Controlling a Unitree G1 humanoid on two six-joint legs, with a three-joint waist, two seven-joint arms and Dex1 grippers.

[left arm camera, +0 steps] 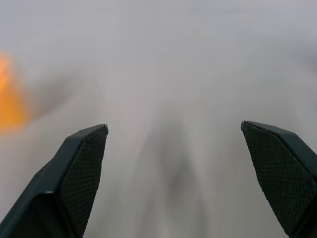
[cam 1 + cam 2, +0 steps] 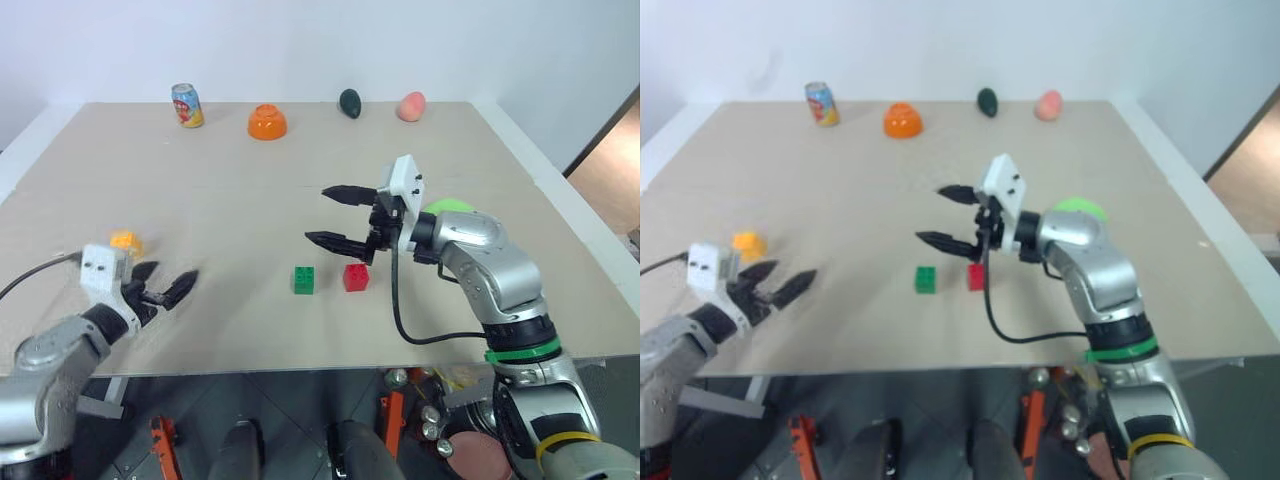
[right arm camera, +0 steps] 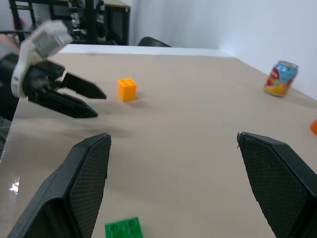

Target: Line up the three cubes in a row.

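we are keeping both the left gripper [image 2: 170, 285] and the right gripper [image 2: 335, 216] wide open, empty; yellow-orange cube [image 2: 125, 241] sits apart from the green cube [image 2: 303, 280] and red cube [image 2: 355, 277] pair on the desk [image 2: 250, 190], so we are aiming to approach it squarely.
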